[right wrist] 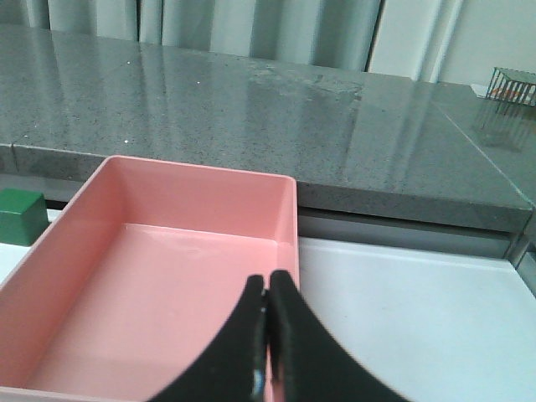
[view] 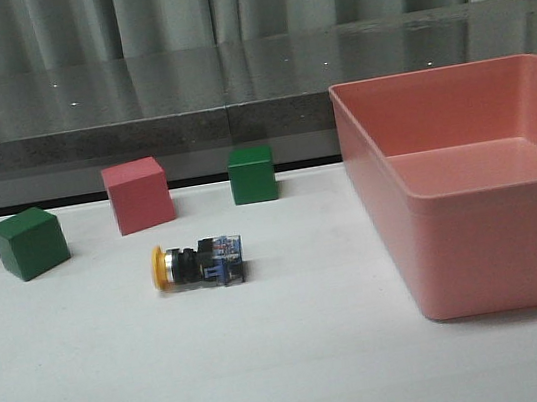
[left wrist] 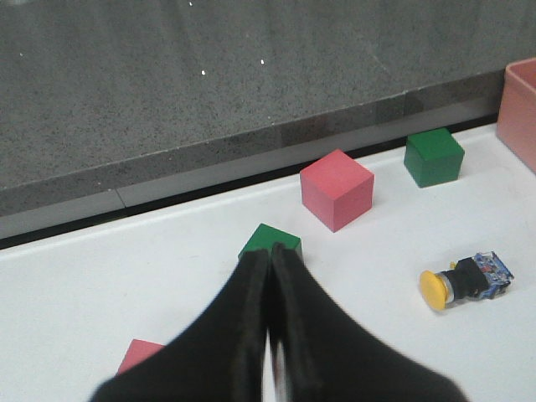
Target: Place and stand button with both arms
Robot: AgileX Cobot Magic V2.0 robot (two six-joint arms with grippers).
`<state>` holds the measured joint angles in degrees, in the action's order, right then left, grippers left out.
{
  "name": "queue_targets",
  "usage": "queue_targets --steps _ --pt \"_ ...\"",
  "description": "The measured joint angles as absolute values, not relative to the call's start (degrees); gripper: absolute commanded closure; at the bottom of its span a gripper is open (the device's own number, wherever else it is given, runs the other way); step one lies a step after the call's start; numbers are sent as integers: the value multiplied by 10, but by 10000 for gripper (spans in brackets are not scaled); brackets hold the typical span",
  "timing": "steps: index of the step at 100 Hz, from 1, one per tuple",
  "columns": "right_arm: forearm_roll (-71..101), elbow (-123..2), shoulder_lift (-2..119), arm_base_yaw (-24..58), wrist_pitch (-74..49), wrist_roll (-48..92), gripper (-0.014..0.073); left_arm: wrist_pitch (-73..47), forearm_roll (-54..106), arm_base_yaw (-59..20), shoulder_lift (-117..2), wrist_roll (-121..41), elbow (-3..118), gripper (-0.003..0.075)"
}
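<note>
The button lies on its side on the white table, yellow cap to the left, blue-and-clear base to the right. It also shows in the left wrist view. My left gripper is shut and empty, well short of the button, in line with a green cube. My right gripper is shut and empty above the right wall of the pink bin. Neither gripper shows in the front view.
A green cube, a pink cube and a second green cube stand behind the button. The large pink bin fills the right side. Another pink cube lies near my left gripper. A grey counter runs behind.
</note>
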<state>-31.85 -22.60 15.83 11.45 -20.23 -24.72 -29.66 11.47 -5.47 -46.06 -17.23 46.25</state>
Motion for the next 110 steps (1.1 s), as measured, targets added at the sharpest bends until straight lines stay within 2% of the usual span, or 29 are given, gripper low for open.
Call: queue_targets --steps 13,22,32,39,40,41,44,47,51,85,99,110 --pt "-319 -226 158 114 -202 -247 655 -307 115 -55 -548 -186 507 726" --pt "-319 -226 158 114 -202 -247 655 -307 115 -56 -588 -193 521 645" --pt "-319 -226 158 114 -202 -247 655 -307 115 -67 -615 -211 526 450" --pt "-319 -226 158 114 -202 -247 655 -307 115 -78 -626 -230 526 256" --pt "-319 -226 158 114 -202 -247 655 -307 115 -80 -627 -232 526 202" --pt "-319 -226 158 114 -202 -247 655 -307 115 -80 -629 -235 526 202" --pt "-319 -226 158 114 -202 -247 655 -307 115 -84 -632 -239 526 128" --pt "-319 -226 158 114 -202 -247 655 -307 115 -90 -635 -242 526 85" --pt "-319 -226 158 114 -202 -247 655 -307 115 -93 -638 -245 526 51" --pt "-319 -226 158 114 -202 -247 655 -271 198 -104 -707 -277 527 48" --pt "-319 -226 158 114 -202 -247 655 -259 247 -104 -769 -366 535 48" --pt "-319 -226 158 114 -202 -247 655 -263 328 -104 -818 -498 551 48"
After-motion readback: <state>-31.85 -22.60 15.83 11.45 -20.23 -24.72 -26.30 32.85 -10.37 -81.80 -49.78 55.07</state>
